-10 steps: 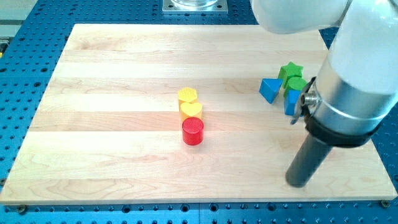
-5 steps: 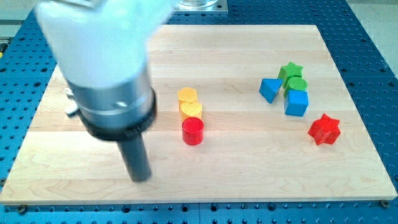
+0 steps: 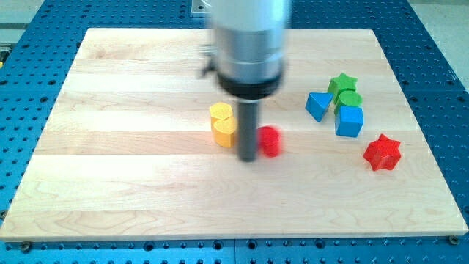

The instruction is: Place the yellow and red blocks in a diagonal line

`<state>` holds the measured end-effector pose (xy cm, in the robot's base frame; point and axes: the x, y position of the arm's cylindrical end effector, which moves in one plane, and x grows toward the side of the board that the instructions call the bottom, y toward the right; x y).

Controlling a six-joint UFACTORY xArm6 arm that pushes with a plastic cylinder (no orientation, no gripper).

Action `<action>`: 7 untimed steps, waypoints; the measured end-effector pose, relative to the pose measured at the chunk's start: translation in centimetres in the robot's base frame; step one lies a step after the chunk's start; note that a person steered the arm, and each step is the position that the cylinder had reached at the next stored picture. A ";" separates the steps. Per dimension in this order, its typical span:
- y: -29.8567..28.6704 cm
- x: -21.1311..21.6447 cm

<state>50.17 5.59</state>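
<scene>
My tip (image 3: pixel 249 158) rests on the board between the yellow blocks and the red cylinder (image 3: pixel 271 141), touching the cylinder's left side. A yellow hexagon (image 3: pixel 220 113) sits just above a yellow heart-shaped block (image 3: pixel 223 132), both left of the rod. The red cylinder lies right of the rod, level with the yellow heart block. A red star (image 3: pixel 382 152) lies apart at the view's right.
A cluster at the upper right holds a green star (image 3: pixel 341 82), a green cylinder (image 3: pixel 350 99), a blue triangle (image 3: pixel 317 105) and a blue cube (image 3: pixel 349 121). The wooden board (image 3: pixel 132 183) lies on a blue perforated table.
The rod swept from the right to the left and is now at the centre. The red cylinder has moved right and slightly up, away from under the yellow blocks.
</scene>
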 end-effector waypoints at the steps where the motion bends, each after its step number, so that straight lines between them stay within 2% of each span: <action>1: 7.2 -0.1; 2: -1.5 2.0; 3: -7.4 0.6; 4: -3.6 -4.3; 5: -4.8 -0.7; 6: -1.2 -2.7; 7: -5.4 -4.1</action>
